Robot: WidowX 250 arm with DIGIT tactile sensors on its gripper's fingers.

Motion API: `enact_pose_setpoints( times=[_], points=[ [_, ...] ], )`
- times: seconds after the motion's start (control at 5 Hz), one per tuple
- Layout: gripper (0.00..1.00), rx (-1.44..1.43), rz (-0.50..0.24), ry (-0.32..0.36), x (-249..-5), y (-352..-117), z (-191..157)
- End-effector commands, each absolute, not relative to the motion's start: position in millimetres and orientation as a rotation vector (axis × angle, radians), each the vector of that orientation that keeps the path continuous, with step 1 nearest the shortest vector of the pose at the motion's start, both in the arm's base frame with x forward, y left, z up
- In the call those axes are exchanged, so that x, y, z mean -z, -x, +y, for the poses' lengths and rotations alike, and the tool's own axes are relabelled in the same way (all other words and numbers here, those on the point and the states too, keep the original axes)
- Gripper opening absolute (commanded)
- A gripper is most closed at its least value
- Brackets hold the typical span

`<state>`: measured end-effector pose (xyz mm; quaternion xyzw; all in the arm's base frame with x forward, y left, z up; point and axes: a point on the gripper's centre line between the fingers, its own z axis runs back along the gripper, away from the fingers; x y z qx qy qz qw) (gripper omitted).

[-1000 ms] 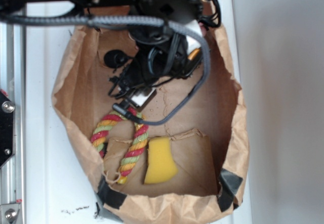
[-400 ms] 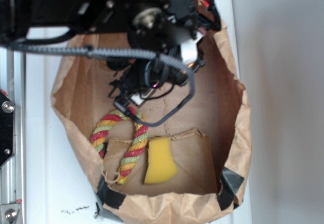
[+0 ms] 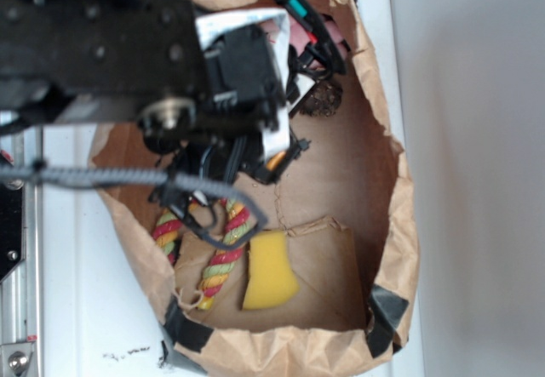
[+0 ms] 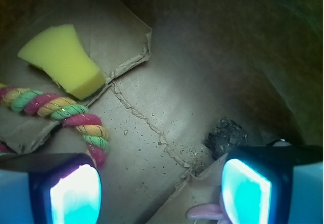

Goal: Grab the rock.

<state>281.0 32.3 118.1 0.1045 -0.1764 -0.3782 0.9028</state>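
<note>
The rock [image 4: 226, 137], a small dark bumpy lump, lies on the brown paper floor in the wrist view. It sits just beyond my right finger [image 4: 248, 193], outside the gap. My gripper [image 4: 161, 196] is open, with only bare paper and a torn seam between the fingers. In the exterior view the rock [image 3: 324, 99] shows at the back right of the paper bag [image 3: 400, 224]. The black arm [image 3: 128, 45] hangs over the bag's back left and hides the fingers there.
A yellow sponge wedge [image 3: 270, 271] and a red-yellow-green rope [image 3: 223, 258] lie at the bag's near side. A pink plush part [image 4: 205, 213] shows beside my right finger. The bag's walls rise close behind the rock.
The arm has swung left and grown larger in the exterior view, uncovering the rock at the back right. The sponge and rope have not moved.
</note>
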Motion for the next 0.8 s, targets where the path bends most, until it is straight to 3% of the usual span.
enact_pose_setpoints(
  times=[0.0, 0.6],
  points=[
    [1.00, 0.726, -0.414, -0.329, -127, -304, 23],
    [1.00, 0.726, -0.380, -0.338, -118, -320, 33]
  ],
)
